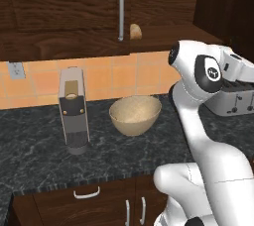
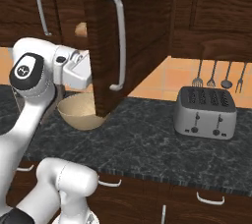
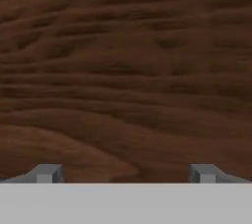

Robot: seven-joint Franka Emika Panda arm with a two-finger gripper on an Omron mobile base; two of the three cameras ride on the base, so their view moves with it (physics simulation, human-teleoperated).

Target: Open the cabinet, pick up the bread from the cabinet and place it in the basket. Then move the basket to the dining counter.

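The gripper (image 3: 125, 174) stands wide and empty, its tips close against the inner face of the swung-out right cabinet door (image 2: 133, 36). Risk, as I judge it: the hand sits behind that door, so a straight lift toward the shelf could catch the door's edge or knock it further. Below, the basket (image 1: 135, 115) rests on the black granite counter (image 1: 39, 155), between the coffee machine (image 1: 73, 111) and the arm. Beyond, the bread (image 1: 135, 31) sits at the shelf's front edge, just beside the left door's bar handle (image 1: 120, 8); the gap there looks tight
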